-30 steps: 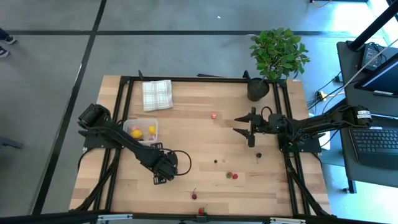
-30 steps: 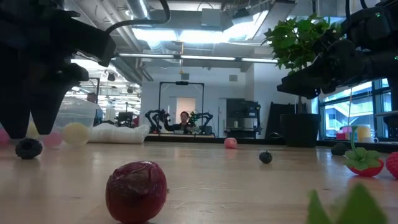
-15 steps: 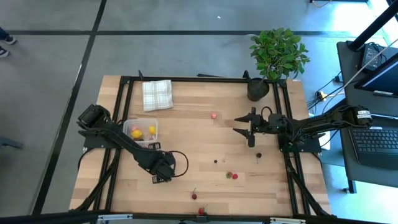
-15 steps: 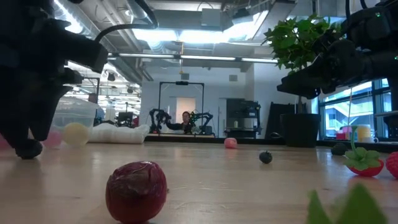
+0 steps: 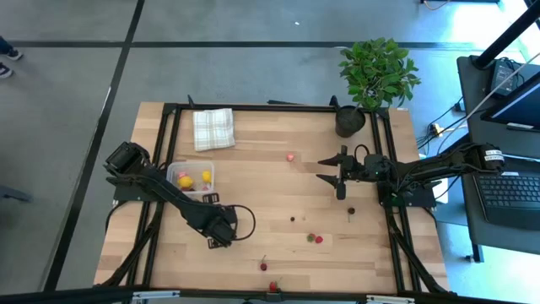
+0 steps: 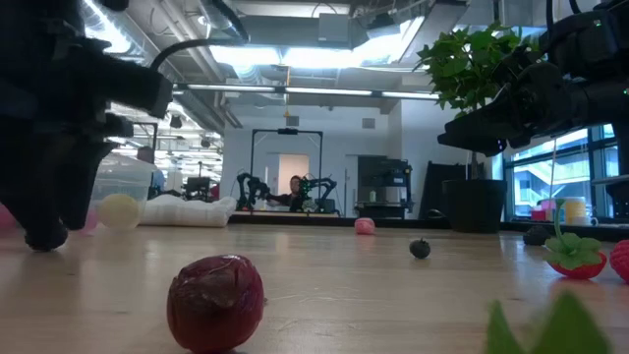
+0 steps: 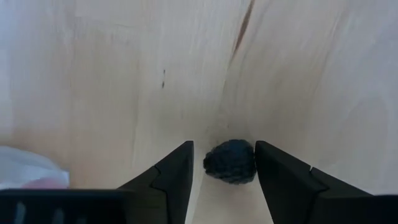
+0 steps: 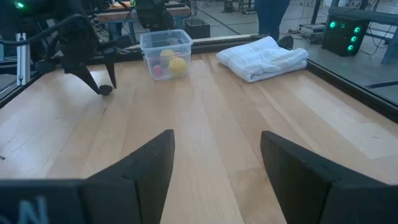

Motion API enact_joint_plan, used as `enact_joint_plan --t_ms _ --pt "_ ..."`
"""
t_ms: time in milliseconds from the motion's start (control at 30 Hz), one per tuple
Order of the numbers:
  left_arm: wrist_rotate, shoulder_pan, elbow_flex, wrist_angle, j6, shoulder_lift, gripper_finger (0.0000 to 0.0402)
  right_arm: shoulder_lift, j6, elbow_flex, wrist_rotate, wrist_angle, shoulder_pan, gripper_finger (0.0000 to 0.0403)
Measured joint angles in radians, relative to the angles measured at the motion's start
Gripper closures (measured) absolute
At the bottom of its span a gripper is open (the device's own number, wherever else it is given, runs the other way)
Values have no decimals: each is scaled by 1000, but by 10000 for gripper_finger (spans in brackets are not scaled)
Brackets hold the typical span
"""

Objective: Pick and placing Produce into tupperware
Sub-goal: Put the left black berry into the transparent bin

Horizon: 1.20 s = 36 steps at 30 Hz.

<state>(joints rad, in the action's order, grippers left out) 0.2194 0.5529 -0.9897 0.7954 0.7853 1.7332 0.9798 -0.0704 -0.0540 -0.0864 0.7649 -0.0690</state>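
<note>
Bright, even daylight fills the room, long ceiling strip lights point(image 6: 295, 57) glaring far behind, while the near dark-red round fruit point(image 6: 215, 302) and green leaf point(image 6: 550, 327) blur softly.

Both my arms are dark, jointed black links. The left arm point(image 5: 173, 196) carries a black cable looping out in a ring near its wrist. The right arm point(image 5: 422, 173) bears a small white label near its base. Each ends in matte black, wedge-shaped jaws with angular, faceted faces.
</note>
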Motion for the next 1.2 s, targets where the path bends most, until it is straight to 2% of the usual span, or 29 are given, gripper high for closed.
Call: enact_joint_plan --t_ms 567,967,1200 --pt "-19 4 83 -97 74 -39 273 0 0 0 0 1 0 163" --pt "-79 3 86 -94 107 -48 251 0 0 0 0 1 0 163" --pt "-96 4 86 -94 106 -50 260 0 -2 0 0 1 0 163"
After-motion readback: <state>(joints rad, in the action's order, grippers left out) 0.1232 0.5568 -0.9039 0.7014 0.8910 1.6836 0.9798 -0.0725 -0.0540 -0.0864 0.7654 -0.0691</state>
